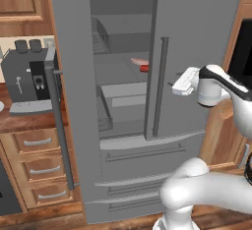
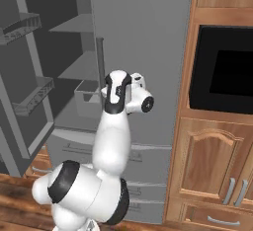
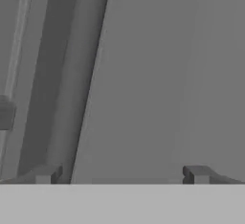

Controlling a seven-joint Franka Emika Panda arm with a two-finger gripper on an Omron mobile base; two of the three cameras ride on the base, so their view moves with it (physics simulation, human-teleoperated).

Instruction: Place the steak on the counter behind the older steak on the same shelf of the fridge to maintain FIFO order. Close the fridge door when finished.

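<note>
The grey fridge (image 1: 197,37) has its left door (image 1: 69,86) swung open and its right door shut. On a middle shelf inside lies a pale pink steak (image 1: 139,61), partly cut off by the right door's edge, with a red piece (image 1: 144,68) just in front of it. My gripper (image 1: 173,85) hovers close to the shut right door, right of its vertical bar handle (image 1: 160,86). In the hand view the gripper (image 3: 122,175) is open, its fingertips (image 3: 45,174) wide apart with nothing between them, facing the flat grey door (image 3: 162,74). The dark wood counter (image 1: 19,120) lies left of the fridge.
A grey coffee machine (image 1: 27,79) stands on the counter, above wooden drawers (image 1: 39,170). The open door's shelves (image 2: 29,96) jut out on the left. A black wall oven (image 2: 222,72) and wood cabinets (image 2: 207,161) flank the fridge (image 2: 143,27) on the right.
</note>
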